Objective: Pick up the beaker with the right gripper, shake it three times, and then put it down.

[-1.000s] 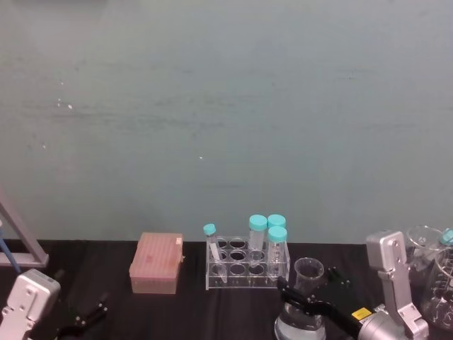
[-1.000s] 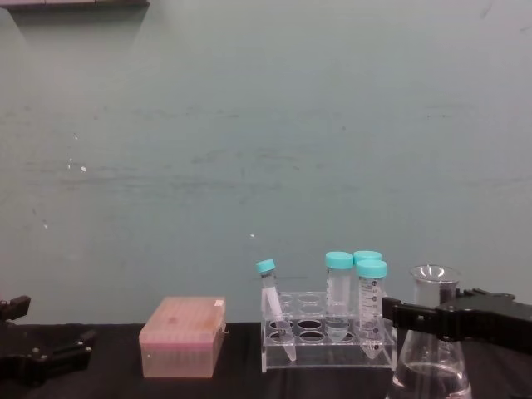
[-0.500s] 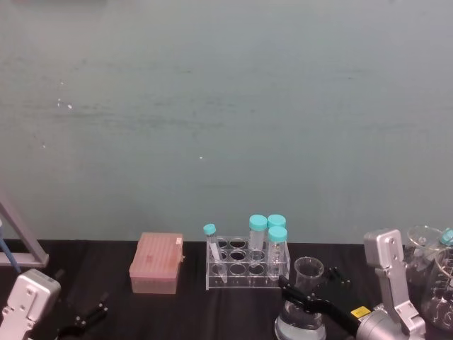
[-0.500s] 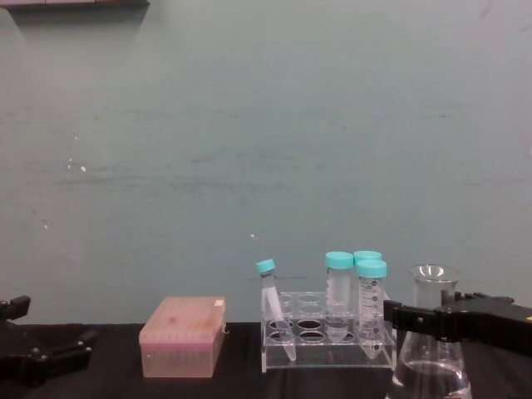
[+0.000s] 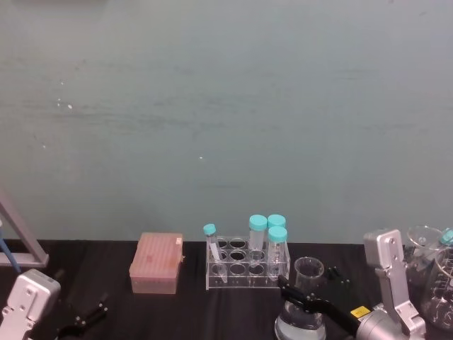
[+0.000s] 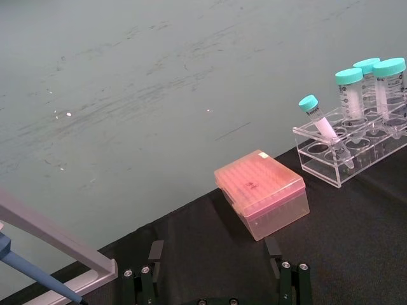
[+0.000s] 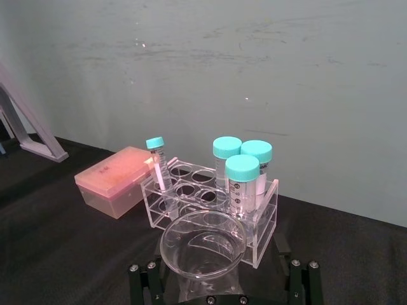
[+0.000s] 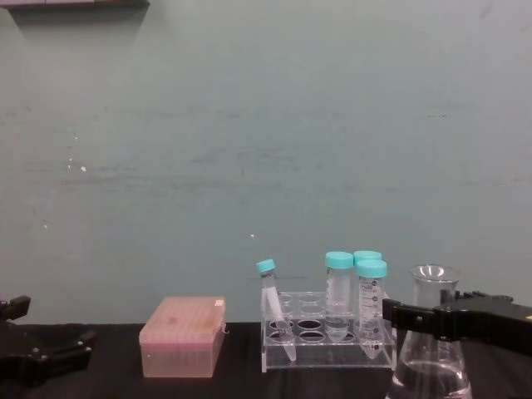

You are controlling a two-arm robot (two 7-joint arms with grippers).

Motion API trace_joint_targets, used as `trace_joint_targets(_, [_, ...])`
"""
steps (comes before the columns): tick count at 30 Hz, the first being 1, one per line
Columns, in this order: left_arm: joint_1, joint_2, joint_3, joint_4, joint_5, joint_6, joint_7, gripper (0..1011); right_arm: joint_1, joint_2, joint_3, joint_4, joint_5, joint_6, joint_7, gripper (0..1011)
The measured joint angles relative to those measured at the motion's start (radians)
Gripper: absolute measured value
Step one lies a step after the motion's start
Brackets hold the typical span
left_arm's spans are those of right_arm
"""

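Observation:
The beaker (image 5: 306, 301) is a clear conical flask with a little clear liquid in its base. It stands on the black table just in front of the tube rack, and the chest view shows it (image 8: 431, 353) at lower right. My right gripper (image 5: 300, 293) reaches in from the right at neck height. Its flat black jaws lie on either side of the neck (image 8: 416, 318). In the right wrist view the flask rim (image 7: 202, 246) sits between the spread fingers (image 7: 144, 279), with a gap on one side, so the gripper is open. My left gripper (image 5: 85, 316) rests open at lower left.
A clear rack (image 5: 248, 263) holds teal-capped tubes behind the flask. A pink tip box (image 5: 156, 263) sits to its left. More glassware (image 5: 435, 287) crowds the right edge, and a slanted stand (image 5: 18, 244) is at far left.
The right arm has shifted slightly and its jaws sit at the same height at the flask's neck. The flask has stayed in place on the table, and the left arm has not moved.

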Motion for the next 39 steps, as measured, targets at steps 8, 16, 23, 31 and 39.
trace_joint_targets(8, [0.0, 0.0, 0.0, 0.0, 0.0, 0.0, 0.0, 1000, -0.001, 0.001, -0.001, -0.001, 0.001, -0.001, 0.001, 1000])
trace_joint_targets(16, [0.0, 0.0, 0.0, 0.0, 0.0, 0.0, 0.0, 1000, -0.001, 0.001, -0.001, -0.002, 0.001, -0.002, 0.002, 993])
trace_joint_targets(23, [0.0, 0.0, 0.0, 0.0, 0.0, 0.0, 0.0, 1000, -0.001, 0.001, -0.001, -0.002, 0.002, -0.002, 0.002, 844])
trace_joint_targets(31, [0.0, 0.0, 0.0, 0.0, 0.0, 0.0, 0.0, 1000, -0.001, 0.001, -0.001, -0.002, 0.002, -0.002, 0.003, 603])
trace_joint_targets(39, [0.0, 0.0, 0.0, 0.0, 0.0, 0.0, 0.0, 1000, -0.001, 0.001, -0.001, -0.002, 0.002, -0.002, 0.003, 452])
